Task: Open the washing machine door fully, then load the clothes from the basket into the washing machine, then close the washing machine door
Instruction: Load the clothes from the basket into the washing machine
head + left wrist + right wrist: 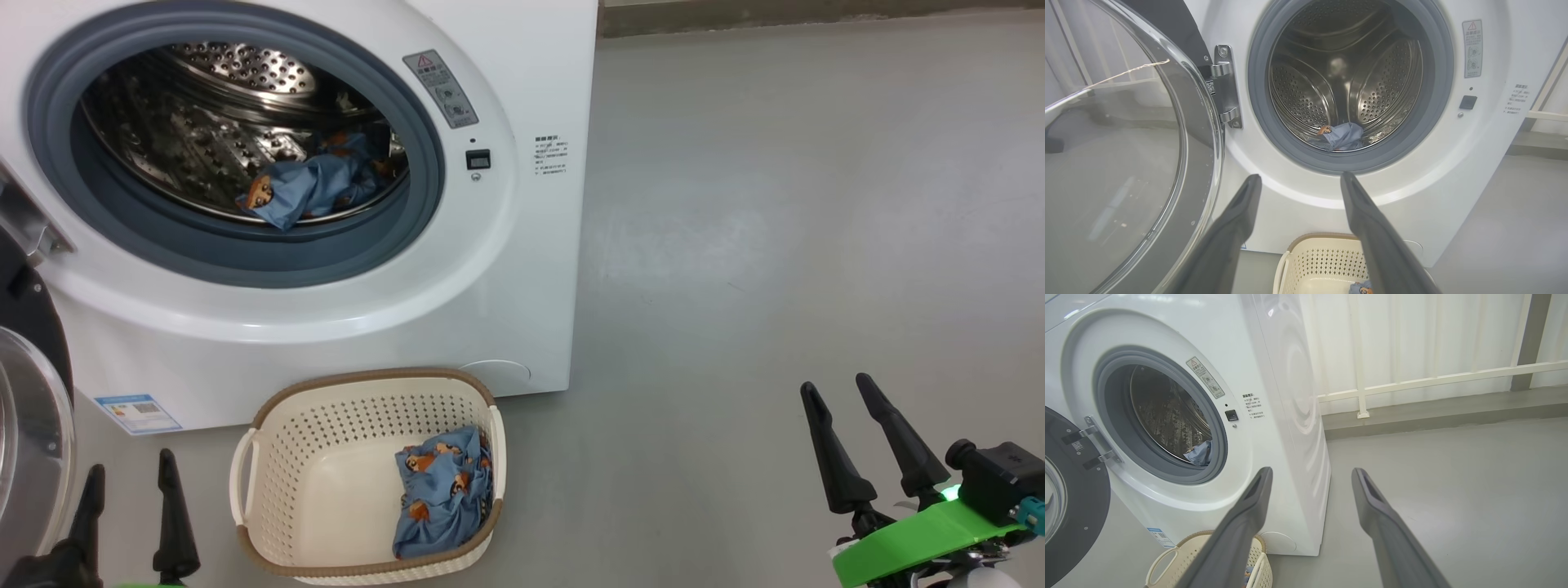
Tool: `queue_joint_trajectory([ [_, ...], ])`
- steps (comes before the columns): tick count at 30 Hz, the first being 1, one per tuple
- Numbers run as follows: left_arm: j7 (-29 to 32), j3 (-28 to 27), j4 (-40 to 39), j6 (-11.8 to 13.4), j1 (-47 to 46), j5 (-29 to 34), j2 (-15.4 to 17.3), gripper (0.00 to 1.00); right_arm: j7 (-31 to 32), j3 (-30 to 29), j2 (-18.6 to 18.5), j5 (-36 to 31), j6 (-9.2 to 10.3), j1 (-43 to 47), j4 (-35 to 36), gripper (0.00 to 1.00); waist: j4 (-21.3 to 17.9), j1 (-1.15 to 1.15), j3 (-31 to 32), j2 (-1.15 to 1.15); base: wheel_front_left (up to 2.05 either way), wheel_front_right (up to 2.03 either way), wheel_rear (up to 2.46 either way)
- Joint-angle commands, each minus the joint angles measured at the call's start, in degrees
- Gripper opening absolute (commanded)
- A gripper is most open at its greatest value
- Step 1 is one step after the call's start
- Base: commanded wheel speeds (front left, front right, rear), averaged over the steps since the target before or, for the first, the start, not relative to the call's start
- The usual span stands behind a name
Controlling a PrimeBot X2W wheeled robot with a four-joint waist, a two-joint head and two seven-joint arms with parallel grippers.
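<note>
— Clothes [441,490] first: where are they?
— We see one blue printed piece crumpled in the right part of the basket [326,441]. The basket stands on the floor [775,204], just in front of the washing machine [522,269]. Another blue piece [318,184] lies at the bottom of the drum [212,122], near its front lip.
— So which step do we have in hand?
— Loading, we judge. The washing machine door [1118,163] is swung out wide at our left, so the opening step looks done. Closing is not due while the basket holds cloth.
— Is that piece the last one?
— We cannot be sure. Something small could hide under its folds, and the head view does not let us tell.
— What does the next move call for?
— One arm must reach down into the basket, pinch the cloth at a raised fold and lift it clear of the rim. Then it carries the cloth through the grey gasket [269,261]. The left gripper [131,465] is the nearer one, just beside the basket. The door stands close on its other side, so we should mind it.
— And the arms now?
— Both are low, with fingers pointing up and forward. The left gripper's fingers are spread wide, with nothing between them. The right gripper [836,384] is well apart to the right, over bare floor. It is also spread wide and holds nothing.
</note>
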State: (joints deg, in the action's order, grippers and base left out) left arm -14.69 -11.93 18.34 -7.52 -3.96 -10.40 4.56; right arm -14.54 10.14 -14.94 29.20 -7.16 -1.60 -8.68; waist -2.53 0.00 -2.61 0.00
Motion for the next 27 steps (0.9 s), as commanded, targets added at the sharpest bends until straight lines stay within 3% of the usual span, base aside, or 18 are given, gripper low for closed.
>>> queue_joint_trajectory([
  [1, -0.3, -1.9, -2.2, 0.0, -0.1, 0.7, 0.8, 1.0, -0.5, 0.4, -1.4, 0.5, -0.33, 0.0, 1.6, 1.0, 0.0, 0.0, -0.1, 0.0, 0.0, 0.0, 0.0],
  [27, -0.3, -1.4, -3.1, 0.0, -1.1, 1.8, -0.6, 1.0, -0.5, -0.6, -0.6, -0.1, -0.33, -1.4, 2.5, 1.0, 0.7, 0.0, -4.3, 0.0, 0.0, 0.0, 0.0],
])
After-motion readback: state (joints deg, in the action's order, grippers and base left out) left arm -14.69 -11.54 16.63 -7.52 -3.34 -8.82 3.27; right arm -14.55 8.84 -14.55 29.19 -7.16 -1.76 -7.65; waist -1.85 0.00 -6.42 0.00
